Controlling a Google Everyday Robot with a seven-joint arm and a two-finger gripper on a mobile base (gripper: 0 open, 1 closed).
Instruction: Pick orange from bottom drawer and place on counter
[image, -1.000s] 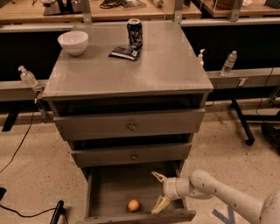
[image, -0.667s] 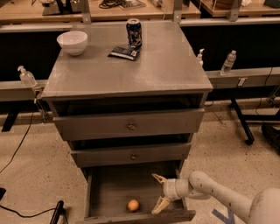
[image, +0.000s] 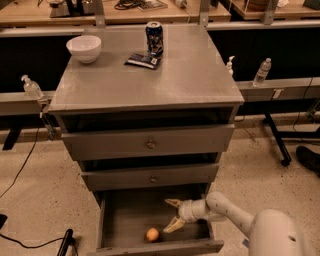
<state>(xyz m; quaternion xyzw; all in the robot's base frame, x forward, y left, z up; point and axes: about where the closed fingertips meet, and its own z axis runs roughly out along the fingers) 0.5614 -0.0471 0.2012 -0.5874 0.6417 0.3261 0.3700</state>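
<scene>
white bowl (image: 83, 48) up around 10 o'clock, soda can (image: 154, 37) at 12, dark packet (image: 143, 60) just beside it, water bottle (image: 262, 72) at 2

1. Counter (image: 165, 80): upper centre of frame. On it: bowl (image: 84, 48) at its upper-left corner, soda can (image: 154, 38) at mid far edge, flat packet (image: 143, 60) just below the can in frame.
2. Under the counter, two knobbed drawers (image: 148, 142) are stacked mid-frame. Bottom drawer (image: 125, 215) sits below them, standing out at lower centre.
3. Orange (image: 152, 234): on the bottom drawer's floor, close to its front wall.
4. Gripper (image: 170, 216): inside the bottom drawer, just right of and above the orange, apart from it. Arm enters from lower right.
5. Bottle (image: 31, 88) left of the cabinet; another bottle (image: 262, 72) to its right.
</scene>
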